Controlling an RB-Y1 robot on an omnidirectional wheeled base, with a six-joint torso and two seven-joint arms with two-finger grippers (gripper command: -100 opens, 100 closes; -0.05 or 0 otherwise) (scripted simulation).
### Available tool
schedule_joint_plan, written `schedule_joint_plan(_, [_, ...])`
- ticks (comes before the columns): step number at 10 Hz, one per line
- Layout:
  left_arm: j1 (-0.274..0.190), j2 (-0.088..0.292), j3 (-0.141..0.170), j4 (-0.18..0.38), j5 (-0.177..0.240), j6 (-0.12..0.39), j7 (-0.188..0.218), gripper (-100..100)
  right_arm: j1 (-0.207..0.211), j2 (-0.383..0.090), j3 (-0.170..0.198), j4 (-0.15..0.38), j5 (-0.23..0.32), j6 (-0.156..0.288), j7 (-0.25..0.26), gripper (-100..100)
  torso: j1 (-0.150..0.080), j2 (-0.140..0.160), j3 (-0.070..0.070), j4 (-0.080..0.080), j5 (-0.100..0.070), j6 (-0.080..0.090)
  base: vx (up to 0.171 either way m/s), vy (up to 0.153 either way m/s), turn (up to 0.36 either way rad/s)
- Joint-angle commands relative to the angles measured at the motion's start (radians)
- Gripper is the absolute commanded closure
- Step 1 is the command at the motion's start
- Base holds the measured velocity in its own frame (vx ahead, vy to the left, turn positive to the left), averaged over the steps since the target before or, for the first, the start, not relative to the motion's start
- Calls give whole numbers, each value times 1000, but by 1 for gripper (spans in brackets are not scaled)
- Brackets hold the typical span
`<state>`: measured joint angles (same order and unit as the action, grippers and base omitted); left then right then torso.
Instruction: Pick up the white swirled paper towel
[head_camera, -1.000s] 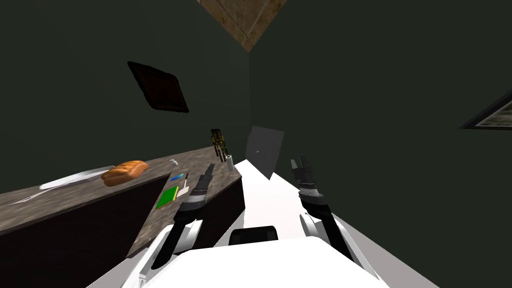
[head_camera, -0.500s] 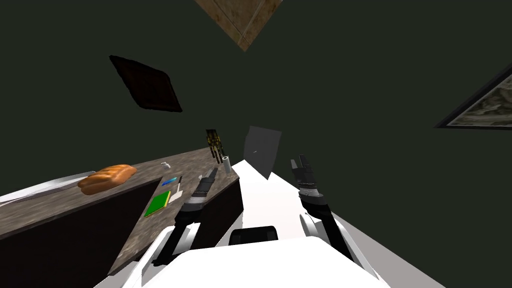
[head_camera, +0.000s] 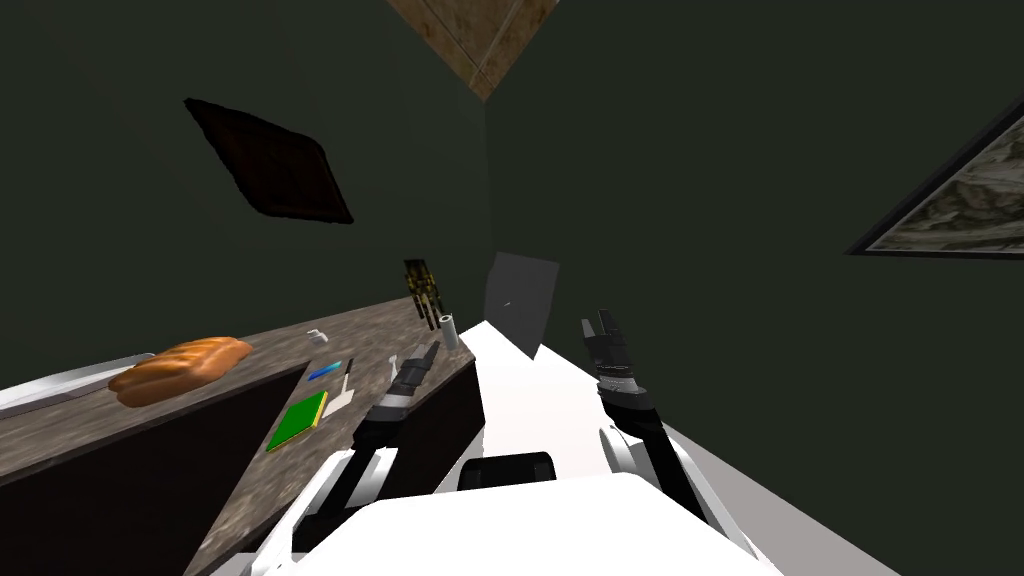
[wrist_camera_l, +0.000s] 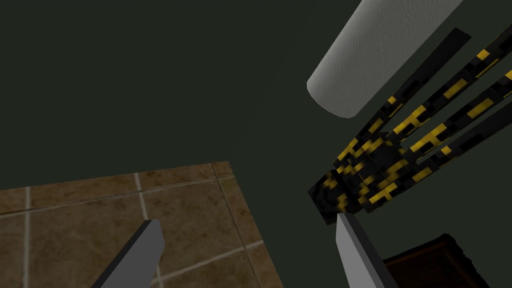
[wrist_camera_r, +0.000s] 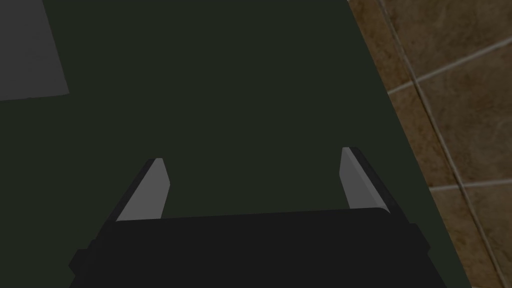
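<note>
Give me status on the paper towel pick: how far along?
Done: I'm at the counter, left arm out over it. In hand: the left end effector is open and empty, aimed near the paper towel roll, which stands beside a black-and-yellow object and lies beyond one finger, not between them. Left: centre on the roll, close, lift. The right end effector is open and empty.

My view swung right, wall picture (head_camera: 960, 190) further in, left gripper (head_camera: 431, 349) nearer paper towel (head_camera: 450, 330)
</note>
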<state>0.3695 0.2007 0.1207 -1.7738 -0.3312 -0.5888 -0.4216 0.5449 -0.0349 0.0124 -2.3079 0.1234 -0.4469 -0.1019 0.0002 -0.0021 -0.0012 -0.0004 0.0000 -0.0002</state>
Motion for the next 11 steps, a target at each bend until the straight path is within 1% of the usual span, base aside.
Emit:
schedule_joint_plan(1, [-15, 17, 4, 44, -23, 5, -28, -100, 0, 0, 0, 0, 0, 0, 0, 0, 0, 0, 0, 0, 0, 0, 43, 7, -55])
schedule_joint_plan(4, [-39, 54, 8, 117, -60, 17, -66, -100, 0, 0, 0, 0, 0, 0, 0, 0, 1, -1, 0, 0, 0, 0, 39, 8, -53])
schedule_joint_plan(6, [-54, 81, 9, 161, -82, 28, -84, -100, 0, 0, 0, 0, 0, 0, 0, 0, 1, -1, -1, 0, 0, 0, 43, 13, -49])
schedule_joint_plan(11, [-91, 150, 1, 250, -120, 63, -106, -100, 0, 0, 0, 0, 0, 0, 0, 0, 1, -1, -1, 0, 0, 0, 47, 13, -32])
